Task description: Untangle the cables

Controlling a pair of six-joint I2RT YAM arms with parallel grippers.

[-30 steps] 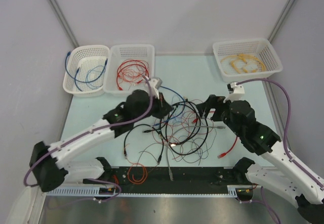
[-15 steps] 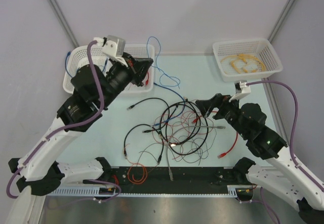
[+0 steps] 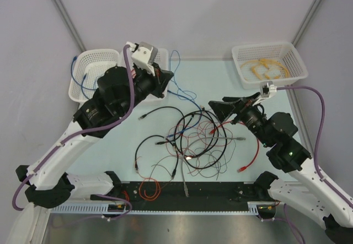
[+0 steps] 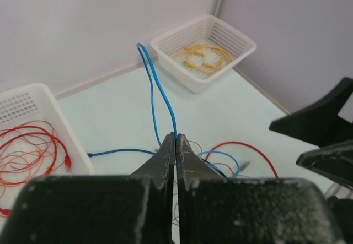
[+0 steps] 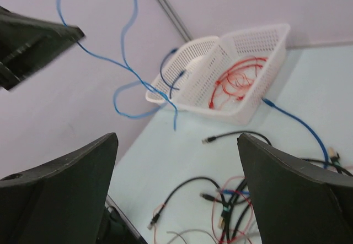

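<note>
The cables [image 3: 198, 139] lie as a jumble of black, red and thin reddish-brown wires on the table's middle; they also show in the right wrist view [image 5: 231, 211]. My left gripper [image 3: 164, 81] is raised near the back-left baskets and is shut on a blue cable [image 3: 187, 94]. In the left wrist view the jaws [image 4: 176, 140] pinch the blue cable [image 4: 157, 84], which loops up above them and trails down to the jumble. My right gripper [image 3: 222, 108] is open wide and empty, hovering over the jumble's right side [image 5: 176, 136]. The blue cable [image 5: 127, 18] hangs in front of it.
A white basket with blue cables [image 3: 99, 52] and one with red cables [image 3: 144, 50] stand back left. A basket with yellow cables [image 3: 262, 46] stands back right. A loose red cable [image 3: 255, 155] lies right of the jumble. A black rail [image 3: 220, 191] runs along the front edge.
My left gripper has risen from the jumble towards the back left, pulling the blue cable up and out with it. My right gripper has lifted a little and tilted towards the left.
</note>
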